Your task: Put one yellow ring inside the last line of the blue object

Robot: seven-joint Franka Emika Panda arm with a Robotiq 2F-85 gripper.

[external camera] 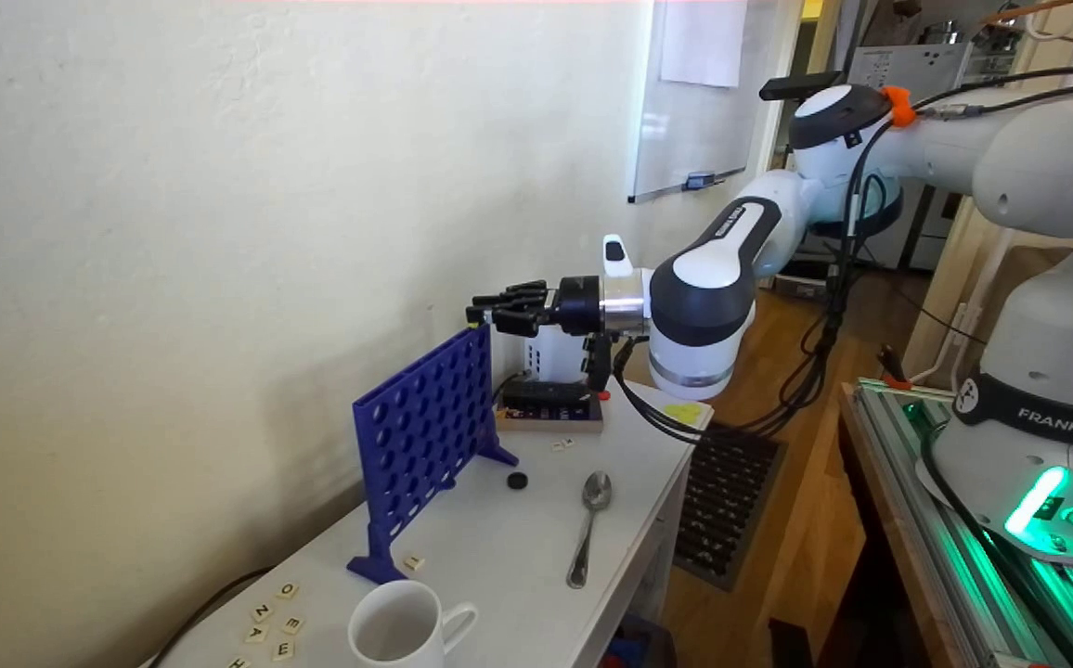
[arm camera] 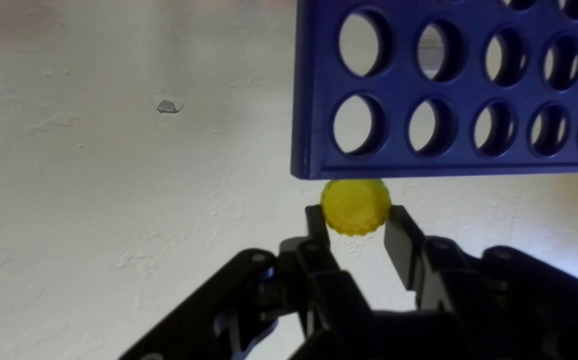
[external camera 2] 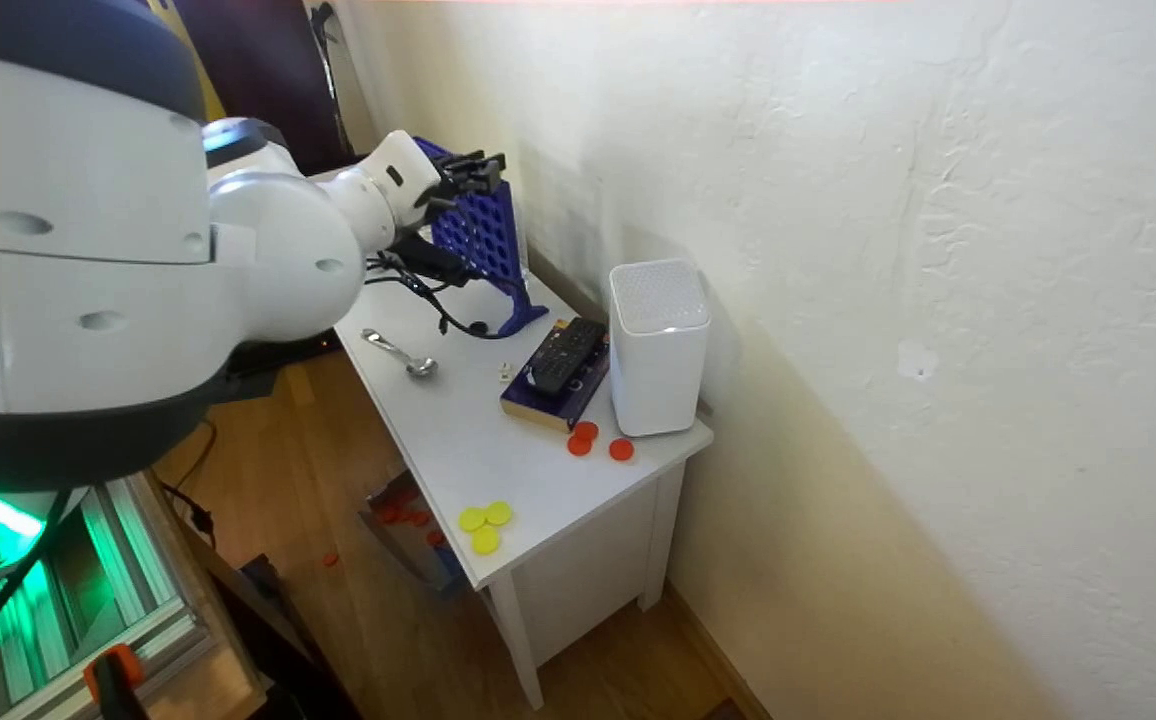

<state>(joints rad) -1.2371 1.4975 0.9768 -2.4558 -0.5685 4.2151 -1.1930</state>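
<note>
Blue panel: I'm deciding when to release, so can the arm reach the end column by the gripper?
Probably yes: the gripper holds the yellow disc by the top of the blue panel's end column, with nothing visible between them; exact alignment is unclear.

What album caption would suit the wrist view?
A yellow disc, pinched in the gripper, at the edge of the blue holed panel, near its corner.

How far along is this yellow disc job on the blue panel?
Done: a yellow disc is gripped between the jaws. In hand: it is at the top edge of the blue panel, by the end column; any insertion is unclear. Left: likely letting it drop in; that column shows no yellow where visible.
</note>
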